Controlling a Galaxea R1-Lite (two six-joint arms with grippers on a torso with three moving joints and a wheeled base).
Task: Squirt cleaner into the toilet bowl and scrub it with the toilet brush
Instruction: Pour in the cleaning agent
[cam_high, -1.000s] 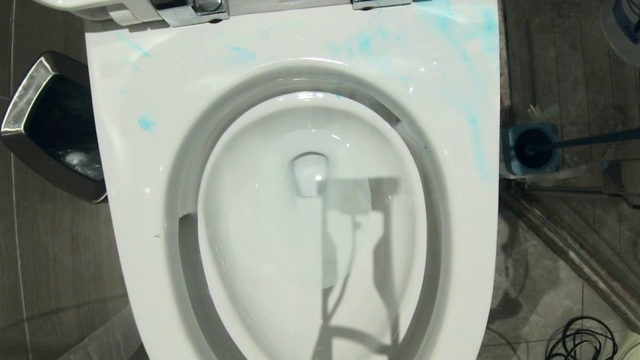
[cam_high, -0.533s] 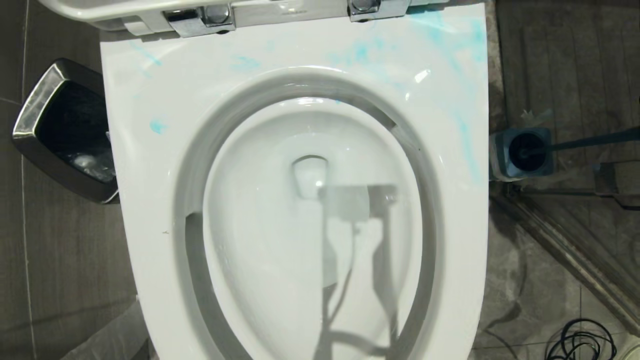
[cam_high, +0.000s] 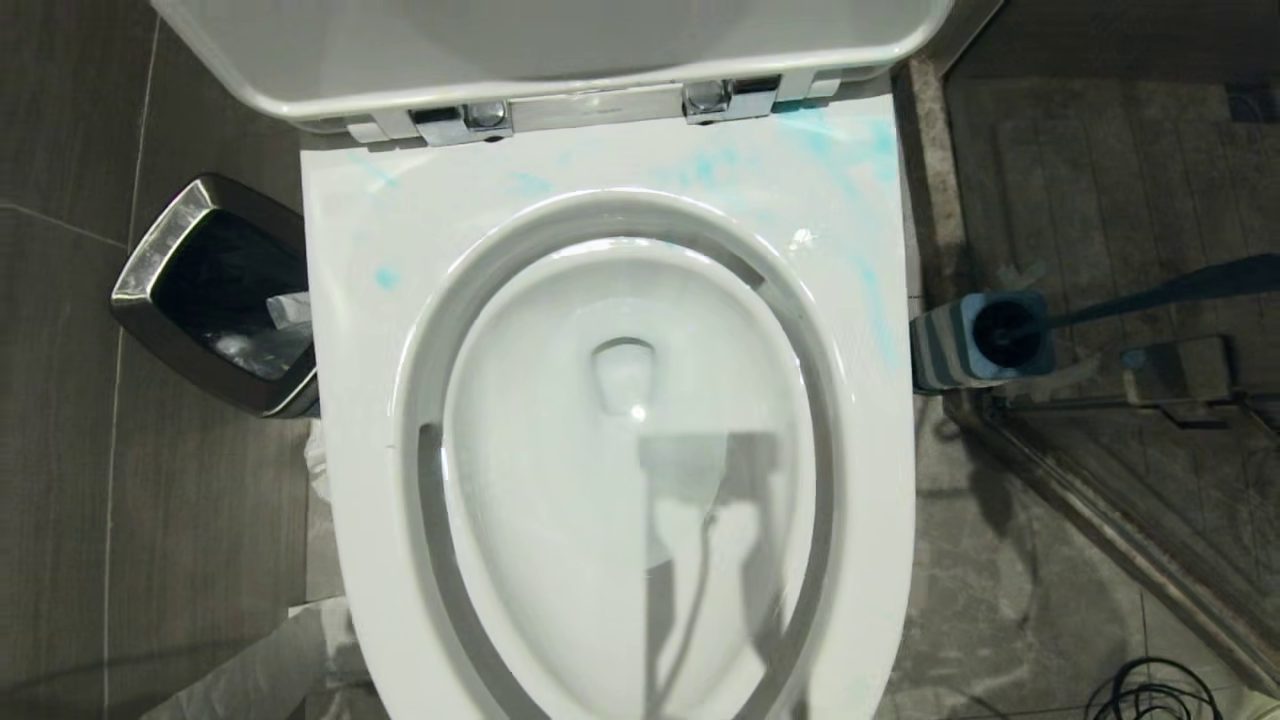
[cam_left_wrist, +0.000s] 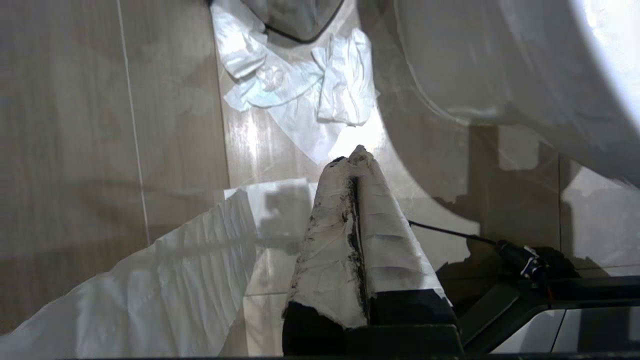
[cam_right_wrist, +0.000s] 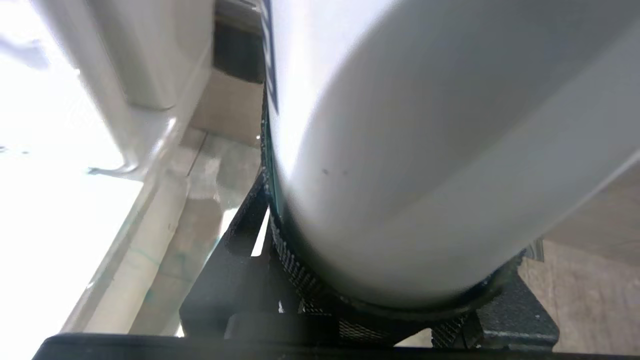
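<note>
Overhead view of a white toilet (cam_high: 360, 400) with its lid up and faint blue smears across the back and right side of the rim. The oval basin is open below the camera. Neither arm shows in this view.

The right gripper (cam_right_wrist: 380, 295) is clamped around the cleaner (cam_right_wrist: 425, 150); in its wrist view the white bottle fills most of the picture, its rounded body seated between the dark, textured fingers (cam_right_wrist: 245, 225), running lengthwise away from the camera. A sliver of dark label shows along one edge. The nozzle is hidden, so which way it points cannot be told. Pale white surfaces beside the bottle are likely the toilet.

The brush (cam_high: 1150, 295) stands in its striped holder (cam_high: 950, 345) on the floor just right of the toilet, handle leaning away to the right. It is on the right arm's side.

The left gripper (cam_left_wrist: 357, 175) is pressed shut, empty, low beside the toilet's base over tissue (cam_left_wrist: 305, 95) on the floor.

A chrome-rimmed bin (cam_high: 150, 260) stands left of the toilet.

Judgement: the bottle must next come over the basin, nozzle down.
</note>
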